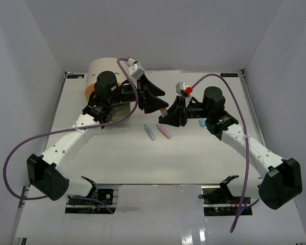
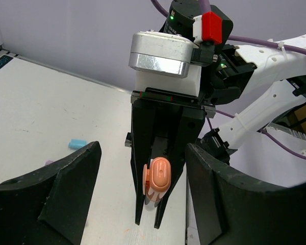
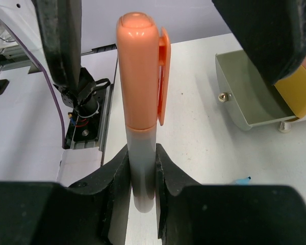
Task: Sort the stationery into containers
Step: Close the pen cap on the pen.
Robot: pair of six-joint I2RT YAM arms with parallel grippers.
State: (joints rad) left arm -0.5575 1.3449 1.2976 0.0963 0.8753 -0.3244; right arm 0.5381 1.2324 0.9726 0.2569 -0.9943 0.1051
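Observation:
An orange-capped marker (image 3: 138,76) with a pale grey barrel stands upright in my right gripper (image 3: 142,168), which is shut on the barrel. In the left wrist view the same marker (image 2: 158,176) shows cap-on between the right gripper's thin black fingers (image 2: 141,168). My left gripper (image 2: 143,153) is open, one jaw on each side of the marker and not touching it. From above, both grippers meet mid-table, left gripper (image 1: 155,100) facing right gripper (image 1: 172,113). Behind the left arm is the beige cabinet (image 1: 103,67). Its grey-green drawer (image 3: 245,97) stands pulled out.
A blue pen (image 1: 150,131) and a purple-pink pen (image 1: 164,131) lie on the table in front of the grippers. A small blue piece (image 1: 202,122) lies beside the right arm and also shows as a blue piece (image 2: 77,144) in the left wrist view. White walls enclose the table.

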